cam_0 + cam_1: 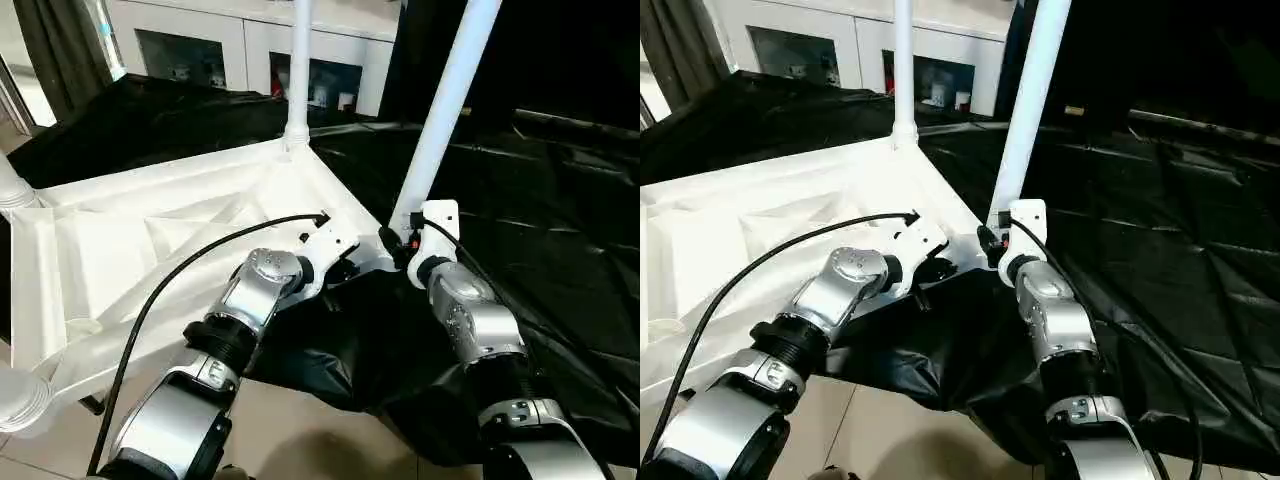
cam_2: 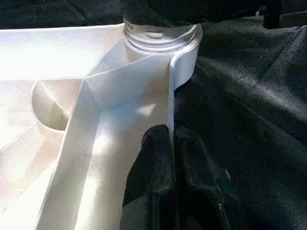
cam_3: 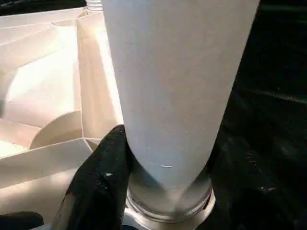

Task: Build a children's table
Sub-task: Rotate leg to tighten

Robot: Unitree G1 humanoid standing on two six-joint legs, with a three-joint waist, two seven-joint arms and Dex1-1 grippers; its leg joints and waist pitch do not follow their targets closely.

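A black plastic sheet is covering the work surface, wrinkling and hanging over the near edge above a pale tiled floor. At the far left a dark curtain is hanging, and along the far wall a white cabinet with glass doors is standing.

The table top is lying upside down on the sheet, its ribbed underside facing up, taking up the left and middle of the scene. At its left edge the bases of two legs are showing, a far left leg and a near left leg. A far leg is standing upright in the far corner socket.

The left gripper is resting at the near right rim of the top, its fingers pressed together against the rim wall just short of the corner socket.

Just to its right, the right leg is rising out of the near right corner socket, leaning slightly to the right. The right gripper is sitting at this leg's base, its fingers clamped on the tube just above the socket.
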